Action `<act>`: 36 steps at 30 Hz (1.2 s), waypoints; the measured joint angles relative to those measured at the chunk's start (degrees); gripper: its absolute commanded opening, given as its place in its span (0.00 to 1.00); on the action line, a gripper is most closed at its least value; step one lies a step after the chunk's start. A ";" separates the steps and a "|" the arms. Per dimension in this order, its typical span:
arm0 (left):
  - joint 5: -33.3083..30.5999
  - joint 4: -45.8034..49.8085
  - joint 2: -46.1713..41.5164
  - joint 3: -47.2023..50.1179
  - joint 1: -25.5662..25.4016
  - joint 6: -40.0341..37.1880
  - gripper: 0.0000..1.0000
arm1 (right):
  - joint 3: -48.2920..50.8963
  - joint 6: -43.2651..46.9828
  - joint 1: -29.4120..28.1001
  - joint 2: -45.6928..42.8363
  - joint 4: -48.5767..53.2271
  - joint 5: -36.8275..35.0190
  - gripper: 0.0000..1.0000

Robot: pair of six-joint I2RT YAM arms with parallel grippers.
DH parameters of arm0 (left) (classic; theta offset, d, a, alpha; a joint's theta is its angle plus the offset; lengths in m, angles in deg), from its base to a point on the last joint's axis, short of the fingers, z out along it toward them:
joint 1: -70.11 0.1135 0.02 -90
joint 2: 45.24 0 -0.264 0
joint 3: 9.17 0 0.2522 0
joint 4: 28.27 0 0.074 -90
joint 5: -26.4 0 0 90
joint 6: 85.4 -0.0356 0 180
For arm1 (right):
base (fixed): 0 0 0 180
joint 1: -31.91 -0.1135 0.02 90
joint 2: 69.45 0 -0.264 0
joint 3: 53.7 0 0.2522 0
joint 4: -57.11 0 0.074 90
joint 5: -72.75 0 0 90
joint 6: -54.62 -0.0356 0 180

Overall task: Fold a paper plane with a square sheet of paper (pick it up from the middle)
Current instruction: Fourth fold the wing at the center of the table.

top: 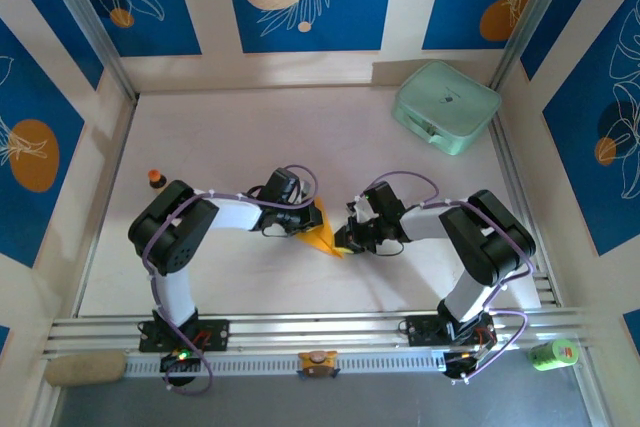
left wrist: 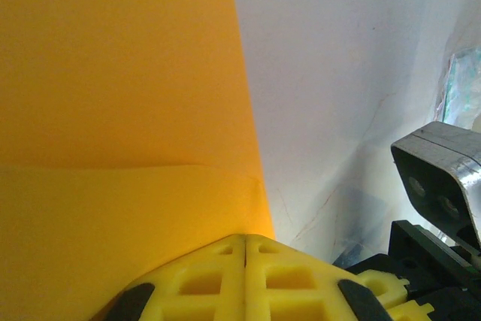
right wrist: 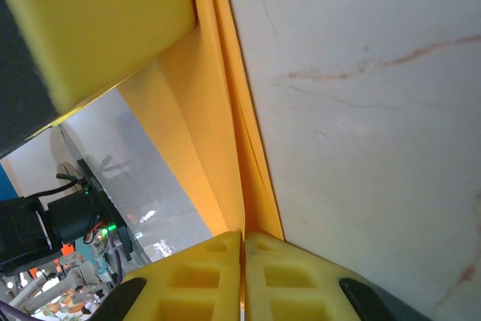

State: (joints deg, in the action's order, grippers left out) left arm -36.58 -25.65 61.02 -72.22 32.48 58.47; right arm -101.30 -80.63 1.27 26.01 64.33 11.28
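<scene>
Left pincer (left wrist: 246, 240): you saw it pressed shut on the orange paper sheet (top: 323, 235).
Right pincer (right wrist: 243, 237): closed, nipping the sheet's folded edge.
Sheet: between both pincers, near the worktop's (top: 240, 137) front middle.

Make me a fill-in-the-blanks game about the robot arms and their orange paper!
1. The left gripper and the right gripper both have their jaws ____ on the orange-yellow paper.
2. The mint-green case sits in the far ____ corner of the table.
3. The small bottle has an ____ cap.
Missing words: shut; right; orange.
</scene>
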 measured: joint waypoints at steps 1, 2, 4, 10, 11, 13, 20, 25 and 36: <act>-0.02 0.00 0.00 0.00 0.00 0.00 0.05 | 0.00 -0.02 0.02 -0.02 -0.09 0.24 0.16; 0.00 0.00 0.00 0.00 0.00 0.00 0.05 | 0.00 -0.09 0.07 -0.11 -0.13 0.39 0.17; 0.00 0.00 0.00 0.00 0.04 0.00 0.05 | 0.00 0.07 0.07 -0.48 0.13 0.37 0.19; 0.02 -0.02 0.00 0.00 0.11 0.00 0.05 | 0.13 0.76 0.07 -1.95 3.10 -0.13 0.21; 0.02 -0.02 0.00 0.00 0.11 0.00 0.05 | 0.13 0.96 0.04 -1.95 3.26 -0.26 0.21; 0.02 -0.02 0.00 0.00 0.11 0.00 0.05 | 0.13 1.38 0.00 -1.95 3.39 -0.46 0.21; 0.02 -0.04 0.00 0.00 0.15 0.00 0.05 | 0.22 1.79 -0.17 -1.90 3.72 -1.44 0.11; 0.02 -0.07 0.00 0.00 0.35 0.02 0.05 | 1.66 1.07 0.46 -1.90 1.27 -1.05 0.07; 0.04 -0.15 0.00 0.00 0.37 0.02 0.05 | 2.43 0.35 1.31 -4.09 2.12 -0.11 0.21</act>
State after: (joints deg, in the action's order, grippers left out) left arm -36.53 -25.80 61.02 -72.22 32.85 58.49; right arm -98.88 -80.28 2.58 21.92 66.45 11.17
